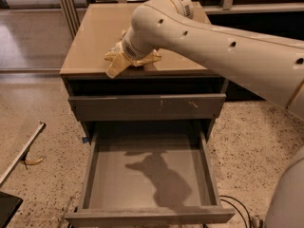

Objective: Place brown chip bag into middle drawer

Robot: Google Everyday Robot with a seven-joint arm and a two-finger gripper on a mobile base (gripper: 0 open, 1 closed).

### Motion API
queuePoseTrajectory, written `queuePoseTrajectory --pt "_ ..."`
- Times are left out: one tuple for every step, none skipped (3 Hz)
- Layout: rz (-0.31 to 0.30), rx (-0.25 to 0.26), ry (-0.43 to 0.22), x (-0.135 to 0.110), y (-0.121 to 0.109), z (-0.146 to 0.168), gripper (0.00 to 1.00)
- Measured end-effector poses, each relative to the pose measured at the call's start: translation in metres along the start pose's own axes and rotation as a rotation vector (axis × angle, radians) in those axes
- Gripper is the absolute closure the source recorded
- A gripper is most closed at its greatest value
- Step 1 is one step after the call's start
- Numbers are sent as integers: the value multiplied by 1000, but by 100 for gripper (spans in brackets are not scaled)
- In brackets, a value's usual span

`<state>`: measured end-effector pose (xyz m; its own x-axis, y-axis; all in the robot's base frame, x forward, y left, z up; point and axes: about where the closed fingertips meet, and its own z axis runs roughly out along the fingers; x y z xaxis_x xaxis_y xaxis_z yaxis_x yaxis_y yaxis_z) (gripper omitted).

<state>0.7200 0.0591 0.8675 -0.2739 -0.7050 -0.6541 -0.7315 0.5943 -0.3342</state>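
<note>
Your gripper [114,69] is down over the cabinet top [90,37], right at its front edge, pointing down and to the left. Honestly can't tell from this angle whether it's clamped or released, since the wrist blocks most of it.

The brown chip bag [152,59] is right up against the gripper, just beneath it, sitting on the cabinet top. The arm hides most of it, so you only get crumpled pale yellow-cream bits poking out on either side of the wrist. None of the dark brown part shows.

I'd call this the pickup step: bag not lifted, nothing in the drawer yet. Below the gripper there's the closed drawer front with pale scratches [147,107]. Below that, and closer to the camera, the middle drawer [118,189] is pulled wide open, with a flat bare grey floor.

Next you need a solid hold on that crinkly foil. Then lift it, bring it out past the front edge and lower it into the open drawer. Foil like that slips easily, so watch the grip.
</note>
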Motion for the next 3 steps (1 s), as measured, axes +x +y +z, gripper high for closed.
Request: queuePoseTrajectory --pt "-23 41 1 -10 3 33 18" --pt "-35 66 14 -11 5 48 42" --pt "-37 87 25 -6 3 47 65"
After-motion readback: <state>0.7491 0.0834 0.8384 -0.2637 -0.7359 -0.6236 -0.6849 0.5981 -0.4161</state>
